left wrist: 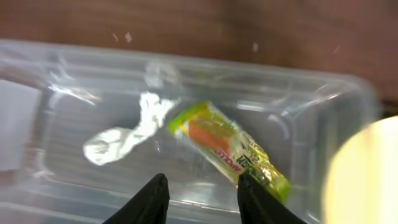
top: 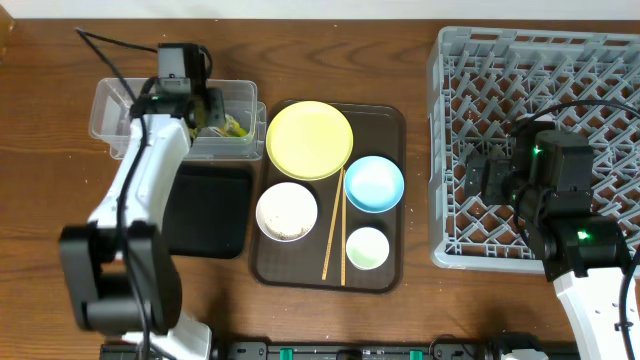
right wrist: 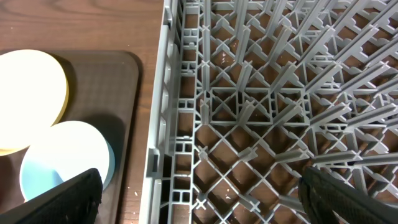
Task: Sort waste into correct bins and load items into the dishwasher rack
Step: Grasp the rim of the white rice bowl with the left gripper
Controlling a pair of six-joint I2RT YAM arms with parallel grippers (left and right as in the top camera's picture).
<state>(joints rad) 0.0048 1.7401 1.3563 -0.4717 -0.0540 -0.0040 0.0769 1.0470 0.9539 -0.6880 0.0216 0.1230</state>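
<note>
My left gripper (top: 203,112) (left wrist: 202,198) is open above the clear tub (top: 112,112) (left wrist: 323,106). The yellow-green-orange snack wrapper (top: 235,127) (left wrist: 229,149) lies in the tub by my left fingertips. A crumpled white tissue (left wrist: 121,140) lies next to it. My right gripper (top: 478,175) (right wrist: 205,199) is open wide and empty over the left edge of the grey dishwasher rack (top: 540,60) (right wrist: 249,93). The yellow plate (top: 309,139), light blue bowl (top: 373,183), pinkish-white bowl (top: 287,211) with beige scraps, small white cup (top: 367,248) and chopsticks (top: 333,235) sit on the brown tray.
The brown serving tray (top: 385,120) lies mid-table between the bins and the rack. The shallow black tray (top: 210,210) lies in front of the clear tub, under my left arm. A black cable runs at the back left.
</note>
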